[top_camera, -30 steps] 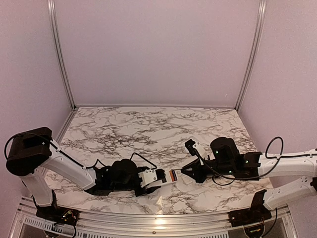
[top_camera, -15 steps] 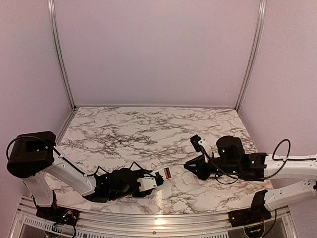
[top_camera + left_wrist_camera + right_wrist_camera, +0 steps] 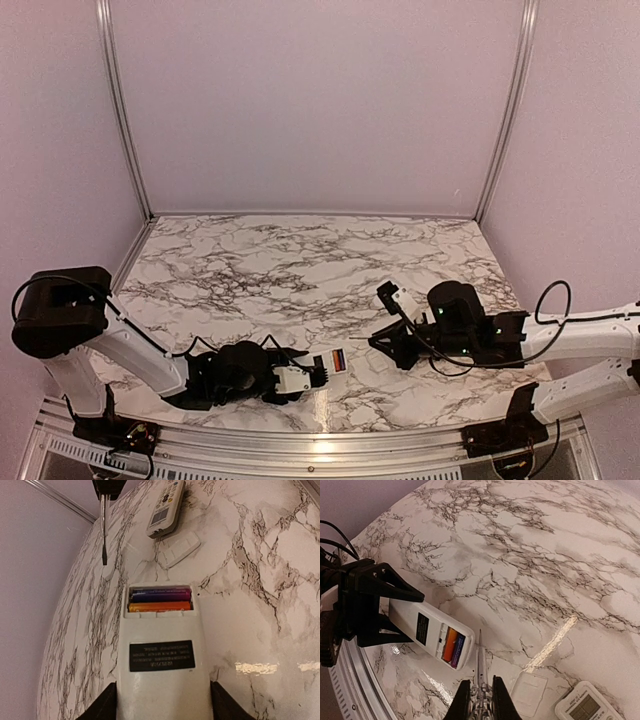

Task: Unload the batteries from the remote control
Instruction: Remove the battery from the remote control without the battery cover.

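From above, the left gripper (image 3: 305,375) is grasping the white remote (image 3: 328,364) near the front edge of the bench (image 3: 300,270). Its wrist camera is showing both batteries (image 3: 160,601) sitting in the remote's opened back. At the right wrist, the right gripper (image 3: 479,700) is clenching a thin tool (image 3: 480,665).

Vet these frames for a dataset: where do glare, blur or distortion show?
Left wrist view: glare patches on the glossy marble tabletop, its edge bowed by the lens. Right wrist view: a glare streak near the thin metal screwdriver, blurry close up. Top view: glare on the front rail and the tabletop near it.

batteries (image 3: 160,600) in remote (image 3: 162,685) | cover (image 3: 178,550) beside second remote (image 3: 167,504), on table (image 3: 265,585)
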`<state>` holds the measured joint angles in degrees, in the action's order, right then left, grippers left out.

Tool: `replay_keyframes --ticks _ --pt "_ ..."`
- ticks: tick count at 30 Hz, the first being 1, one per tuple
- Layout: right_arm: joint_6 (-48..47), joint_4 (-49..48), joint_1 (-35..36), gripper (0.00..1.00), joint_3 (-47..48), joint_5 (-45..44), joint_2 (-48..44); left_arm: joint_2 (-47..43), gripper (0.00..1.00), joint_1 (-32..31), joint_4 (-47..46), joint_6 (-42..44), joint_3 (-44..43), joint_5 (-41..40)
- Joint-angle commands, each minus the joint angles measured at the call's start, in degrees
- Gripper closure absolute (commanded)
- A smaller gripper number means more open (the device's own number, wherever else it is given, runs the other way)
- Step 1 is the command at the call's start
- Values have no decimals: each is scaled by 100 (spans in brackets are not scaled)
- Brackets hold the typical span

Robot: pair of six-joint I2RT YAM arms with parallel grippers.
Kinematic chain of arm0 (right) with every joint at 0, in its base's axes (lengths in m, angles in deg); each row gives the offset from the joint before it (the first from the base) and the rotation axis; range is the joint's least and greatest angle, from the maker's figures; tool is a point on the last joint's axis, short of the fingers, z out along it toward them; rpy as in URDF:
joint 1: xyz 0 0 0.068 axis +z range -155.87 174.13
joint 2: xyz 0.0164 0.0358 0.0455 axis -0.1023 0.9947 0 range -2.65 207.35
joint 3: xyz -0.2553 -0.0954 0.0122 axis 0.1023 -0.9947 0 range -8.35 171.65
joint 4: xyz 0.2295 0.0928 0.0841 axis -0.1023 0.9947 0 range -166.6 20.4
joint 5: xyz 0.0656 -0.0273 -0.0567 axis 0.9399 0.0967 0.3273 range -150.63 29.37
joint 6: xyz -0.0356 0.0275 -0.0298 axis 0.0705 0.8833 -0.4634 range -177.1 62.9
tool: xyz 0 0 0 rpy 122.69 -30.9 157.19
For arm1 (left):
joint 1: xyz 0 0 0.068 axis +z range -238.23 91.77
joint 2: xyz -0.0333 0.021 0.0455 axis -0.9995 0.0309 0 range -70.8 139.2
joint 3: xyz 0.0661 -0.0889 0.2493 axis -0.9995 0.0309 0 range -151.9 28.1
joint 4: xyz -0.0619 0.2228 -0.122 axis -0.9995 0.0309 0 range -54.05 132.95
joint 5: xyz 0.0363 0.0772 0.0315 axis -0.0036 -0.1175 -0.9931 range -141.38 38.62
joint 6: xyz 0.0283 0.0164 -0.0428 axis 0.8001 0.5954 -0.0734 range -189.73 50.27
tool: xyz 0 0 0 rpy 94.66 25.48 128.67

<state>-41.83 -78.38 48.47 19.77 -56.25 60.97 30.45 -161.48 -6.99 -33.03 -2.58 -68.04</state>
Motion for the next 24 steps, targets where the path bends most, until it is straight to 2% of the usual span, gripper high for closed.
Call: replay_keyframes --ticks 1,2,15,24 --pt "-71 -155 -19 100 124 -95 58 -170 94 54 -246 136 -41 63" --pt "-74 -138 -13 100 124 -126 56 -184 100 69 -314 151 4 88" --pt "-44 -18 -16 100 114 -358 -121 -80 100 127 -819 -212 17 -34" --pt "-22 29 -20 100 135 -402 -133 -341 100 145 -724 -496 25 54"
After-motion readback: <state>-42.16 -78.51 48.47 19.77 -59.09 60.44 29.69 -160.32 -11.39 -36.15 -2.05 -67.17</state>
